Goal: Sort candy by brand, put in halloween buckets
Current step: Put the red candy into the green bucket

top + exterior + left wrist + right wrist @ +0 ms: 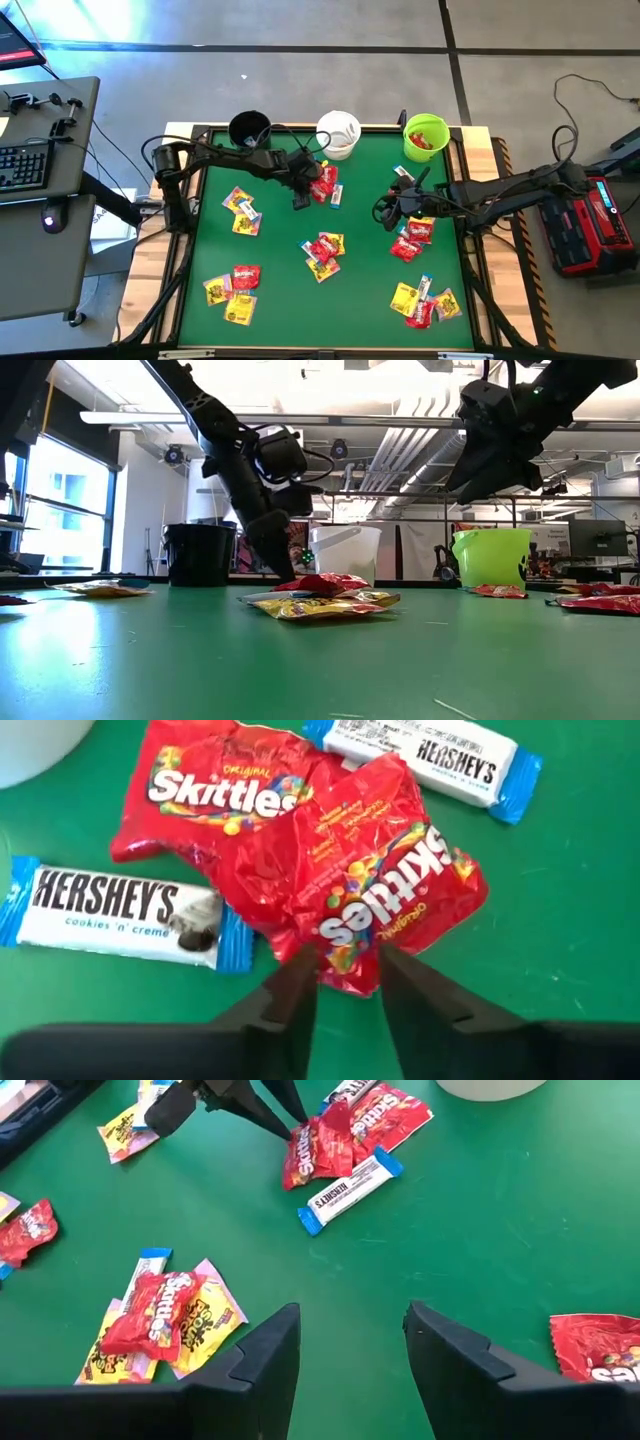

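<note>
three buckets [338,133] line the table's [370,300] far edge (candy [323,250] scattered before them).

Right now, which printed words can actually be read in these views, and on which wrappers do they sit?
"Skittles ORIGINAL": flat red packet, lying flat.
"Skittles ORIGINAL": crumpled red packet, its edge between the left gripper fingers.
"HERSHEY'S cookies 'n' creme": slim white-and-blue bar.
"HERSHEY'S": second white-and-blue bar.
"Skittles": red packet in right wrist view.
Yellow packets: print too small to read.

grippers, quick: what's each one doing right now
left gripper: closing on the edge of a red Skittles packet.
right gripper: open, empty, above the table.
</note>
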You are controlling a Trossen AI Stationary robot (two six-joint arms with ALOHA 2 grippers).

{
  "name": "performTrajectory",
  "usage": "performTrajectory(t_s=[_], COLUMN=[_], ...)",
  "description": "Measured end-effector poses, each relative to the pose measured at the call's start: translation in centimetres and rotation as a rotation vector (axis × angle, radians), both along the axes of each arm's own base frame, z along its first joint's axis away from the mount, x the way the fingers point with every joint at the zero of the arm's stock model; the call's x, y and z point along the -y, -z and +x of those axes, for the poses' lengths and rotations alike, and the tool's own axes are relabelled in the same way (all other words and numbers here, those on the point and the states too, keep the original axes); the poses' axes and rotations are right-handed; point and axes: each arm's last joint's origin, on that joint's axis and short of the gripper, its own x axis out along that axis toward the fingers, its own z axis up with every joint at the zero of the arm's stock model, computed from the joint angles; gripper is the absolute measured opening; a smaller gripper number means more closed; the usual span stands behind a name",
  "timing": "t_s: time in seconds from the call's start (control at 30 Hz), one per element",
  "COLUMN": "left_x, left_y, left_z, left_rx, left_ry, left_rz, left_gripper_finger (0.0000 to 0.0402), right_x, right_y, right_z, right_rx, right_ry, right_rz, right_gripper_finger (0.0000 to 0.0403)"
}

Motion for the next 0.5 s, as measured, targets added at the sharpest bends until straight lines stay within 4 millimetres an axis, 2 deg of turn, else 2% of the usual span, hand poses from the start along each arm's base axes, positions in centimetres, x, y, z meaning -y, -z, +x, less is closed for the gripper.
performTrajectory(t_s=[0.13, 0.2, 0.5], left_x=[-0.1, -0.1, -0.1], left_y=[-0.1, -0.1, -1.5], left_z=[0.1, 0.1, -0.2], left_rx=[0.011, 0.01, 0.049], left_ry=[0.001, -0.006, -0.047], left_rz=[0.009, 0.011, -0.008], left_gripper_finger=[0.0023, 0.0006, 0.0001], right_x=[0.0, 0.0, 0.0], right_y=[0.0, 0.0, 0.0], right_z=[0.0, 0.0, 0.0], right_rx=[0.0, 0.0, -0.001], right_ry=[-0.001, -0.001, -0.003], right_rz=[-0.001, -0.001, -0.003], right_gripper_finger=[0.0169, 0.0169, 0.0169])
